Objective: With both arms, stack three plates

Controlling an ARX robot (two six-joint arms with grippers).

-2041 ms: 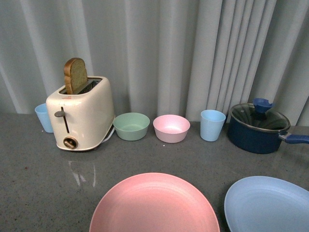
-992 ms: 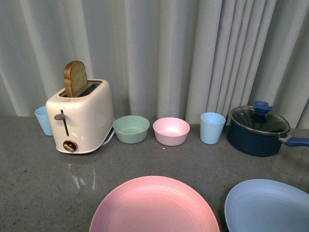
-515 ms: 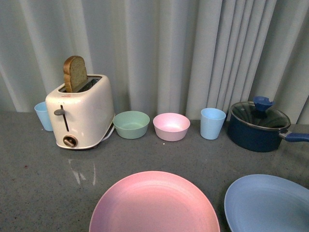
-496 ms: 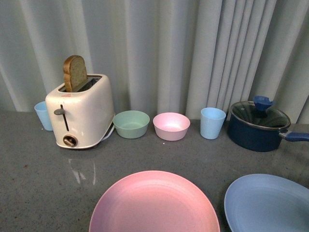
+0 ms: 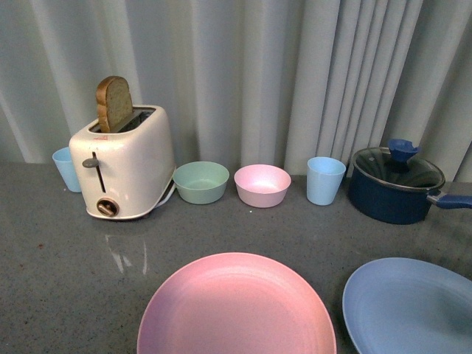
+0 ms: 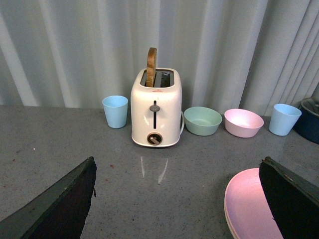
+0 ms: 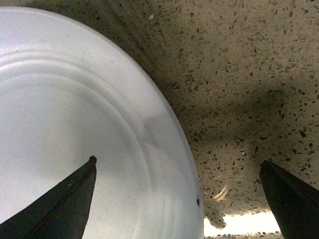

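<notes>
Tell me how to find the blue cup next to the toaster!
Find the cream toaster with bread sticking out, at the back of the grey counter. A light blue cup stands just left of it. Unlike the other blue cup beside the pot, it ends the row on the left.

On the counter point(image 5: 59, 280), the centre plate point(image 5: 236, 306) lies front, apart from the right plate point(image 5: 409, 306), and behind them, before the curtain point(image 5: 243, 74), run left to right: left cup point(image 5: 68, 168), toaster point(image 5: 124, 166) with bread slice point(image 5: 114, 103) in its slot, left bowl point(image 5: 200, 181), right bowl point(image 5: 262, 184), right cup point(image 5: 325, 180), lidded pot point(image 5: 396, 193).
</notes>
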